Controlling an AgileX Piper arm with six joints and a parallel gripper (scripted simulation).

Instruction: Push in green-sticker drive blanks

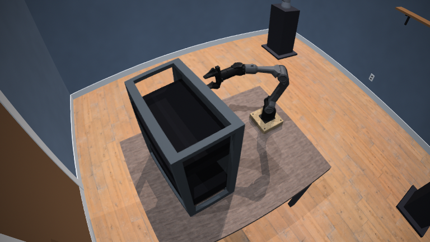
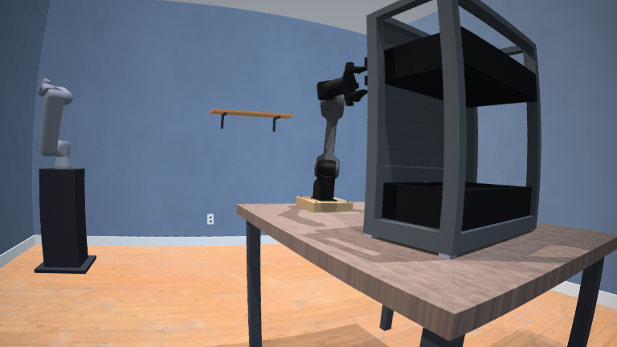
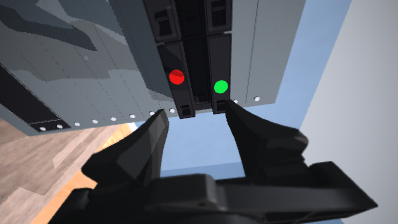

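Observation:
The dark grey rack (image 1: 183,132) stands on the table, with the black storage chassis (image 2: 457,64) in its top bay. In the wrist view two drive blanks stand out of the chassis front side by side: one with a red sticker (image 3: 176,76) and one with a green sticker (image 3: 220,86). My gripper (image 3: 195,111) is open, its fingers wide apart and empty. It sits just in front of these two blanks, close to their ends. It also shows at the rack's upper front edge in the top view (image 1: 213,78) and in the exterior view (image 2: 361,79). Other protruding blanks are not visible.
The arm's base stands on a tan plate (image 1: 266,121) on the table beside the rack. A second black unit (image 2: 452,205) fills the rack's bottom bay. A black pedestal (image 1: 281,29) and a wall shelf (image 2: 251,114) stand away from the table.

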